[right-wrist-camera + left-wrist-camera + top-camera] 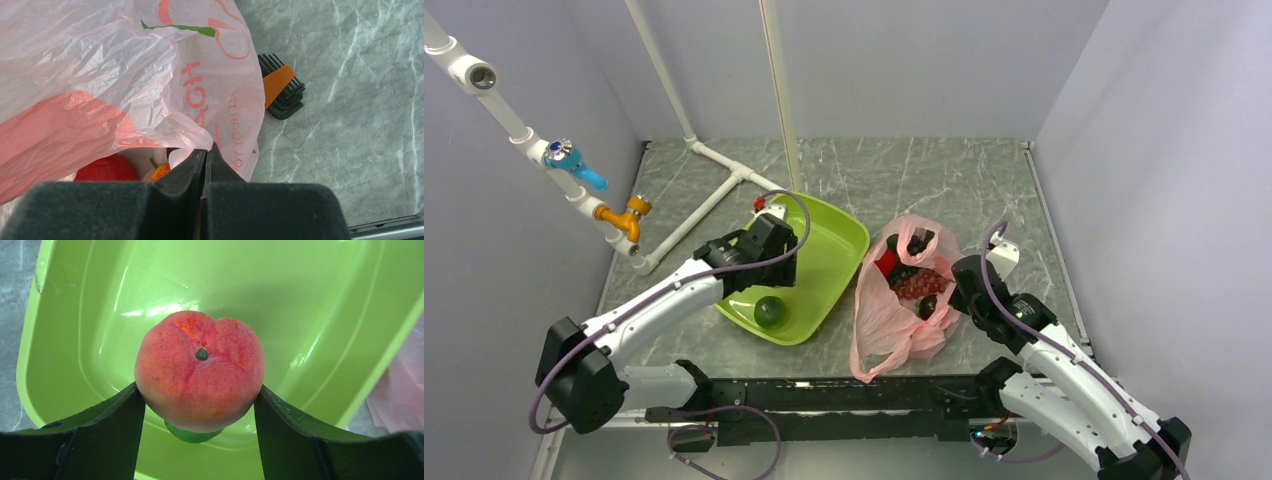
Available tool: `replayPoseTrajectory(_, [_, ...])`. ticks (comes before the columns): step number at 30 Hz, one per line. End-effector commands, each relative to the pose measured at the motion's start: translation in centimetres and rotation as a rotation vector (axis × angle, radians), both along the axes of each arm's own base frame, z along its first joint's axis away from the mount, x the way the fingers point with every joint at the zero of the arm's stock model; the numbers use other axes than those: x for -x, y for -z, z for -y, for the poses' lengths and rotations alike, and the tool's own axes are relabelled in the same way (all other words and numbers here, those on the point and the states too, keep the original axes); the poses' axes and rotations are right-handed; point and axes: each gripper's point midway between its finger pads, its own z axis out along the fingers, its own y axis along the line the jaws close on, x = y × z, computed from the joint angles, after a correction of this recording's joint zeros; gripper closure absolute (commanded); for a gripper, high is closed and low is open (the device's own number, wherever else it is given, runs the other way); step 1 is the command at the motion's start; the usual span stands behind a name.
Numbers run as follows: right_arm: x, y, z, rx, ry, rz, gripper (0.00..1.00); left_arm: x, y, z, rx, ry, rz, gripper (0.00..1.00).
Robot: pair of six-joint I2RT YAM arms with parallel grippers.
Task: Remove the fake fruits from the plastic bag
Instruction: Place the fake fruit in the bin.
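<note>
Gripping one peach (pixel 200 372) (one bag (pixel 100 65) pinched)

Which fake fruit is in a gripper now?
The peach, gripped by the left gripper over the green tray; the rest lie in tray or bag.

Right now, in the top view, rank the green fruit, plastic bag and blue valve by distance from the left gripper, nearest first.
1. green fruit: at the near end of the tray, beside the left gripper, which holds the peach.
2. plastic bag: right of the tray.
3. blue valve: up on the pipe, far left.
</note>
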Motion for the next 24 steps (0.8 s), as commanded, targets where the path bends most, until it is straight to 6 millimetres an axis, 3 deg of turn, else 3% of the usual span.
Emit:
replayPoseTrajectory(1, [-0.9,-2.6,-0.5,-0.047,-0.006,0.081,1.0,-1.6,0.7,-0.9,-0.032,-0.066,0.004,0.64])
replayPoseTrajectory(3, [-0.8,-2.6,-0.4,-0.05,-0.004,0.086,1.0,-1.7,1.0,-0.9,-0.05,-0.062,-0.014,0.4])
replayPoseTrajectory(7, [-0.7,-2.4,-0.6,-0.055,-0.011,0.079,1.0,-1.3,0.7,-0.2,-0.016,-0.034,-0.028,0.05])
replayPoseTrajectory(8, [-0.7,-2.4,-0.6,-0.055,-0.01,0.077,1.0,-1.1,0.6,0.1,0.006,-0.023,-0.022,0.01])
replayPoseTrajectory(14, [-0.7,-2.6,-0.5,-0.05,-0.016,0.085,1.0,-0.2,-1.4,0.3,0.091,-0.007,0.021,0.0])
replayPoseTrajectory(17, [-0.5,-2.5,-0.5,-0.061,-0.011,0.088,1.0,0.4,-2.6,1.5,0.163,0.063,0.028,0.01])
replayPoseTrajectory(24, [-0.4,-3.0,-0.9,-0.086,-0.033,0.107,1.0,4.0,-8.1,9.3,0.642,0.372,0.096,0.12])
